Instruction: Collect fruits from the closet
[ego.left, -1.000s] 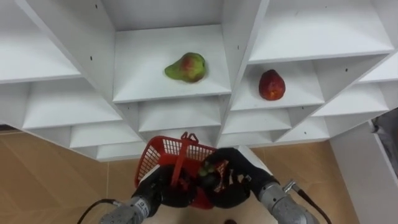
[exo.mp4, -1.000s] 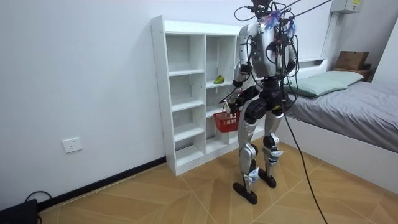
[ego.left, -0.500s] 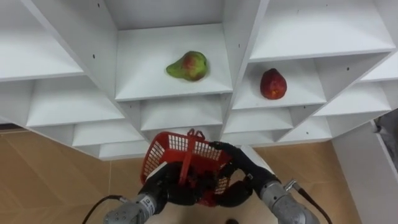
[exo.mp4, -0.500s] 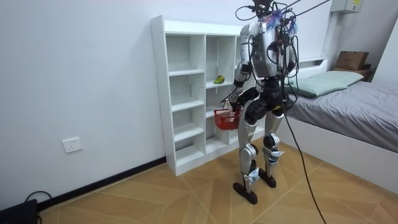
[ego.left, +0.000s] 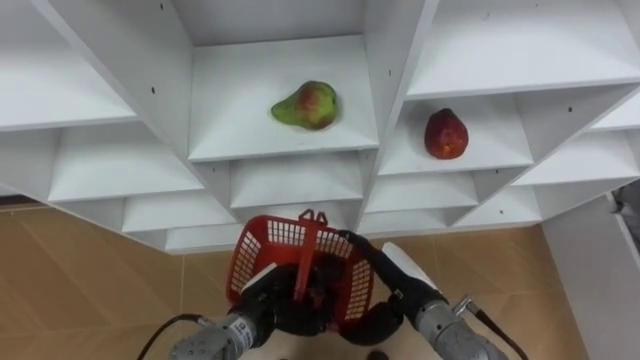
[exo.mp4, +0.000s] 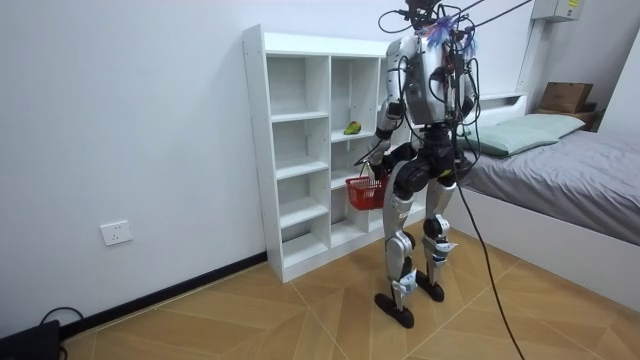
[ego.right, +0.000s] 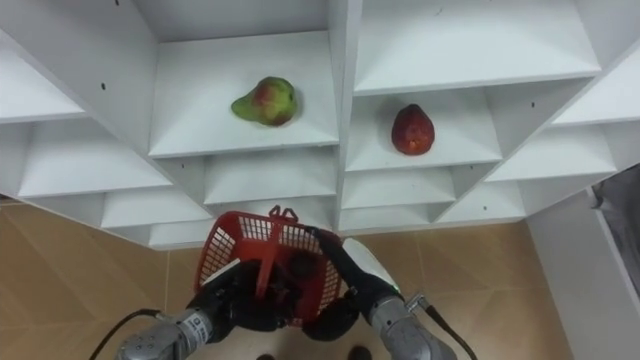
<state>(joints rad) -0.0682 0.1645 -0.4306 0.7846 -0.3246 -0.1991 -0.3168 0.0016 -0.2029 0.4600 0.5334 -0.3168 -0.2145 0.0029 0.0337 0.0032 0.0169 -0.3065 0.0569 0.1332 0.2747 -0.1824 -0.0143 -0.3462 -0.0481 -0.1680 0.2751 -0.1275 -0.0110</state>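
Note:
A green-red pear (ego.left: 308, 104) lies on a shelf of the white closet (ego.left: 160, 60). A red fruit (ego.left: 446, 134) sits in the compartment to its right. Below them my left hand (ego.left: 266, 306) is curled on the red basket (ego.left: 270, 262) near its upright handle and holds it before my body. Something dark, a fruit (ego.left: 323, 273), lies inside the basket. My right hand (ego.left: 372, 268) rests at the basket's right rim with its fingers stretched out and nothing in them. In the room view I stand facing the closet, with the basket (exo.mp4: 363, 192) at hip height.
The closet's lower compartments (ego.left: 290, 180) hold nothing. A white board (ego.left: 590, 270) runs along the right beside the wooden floor (ego.left: 80, 280). A bed (exo.mp4: 570, 170) stands behind me at the room view's right.
My right hand was curled deep in the basket with a dark fruit; it has since straightened and drawn back to the right rim. The basket has risen a little.

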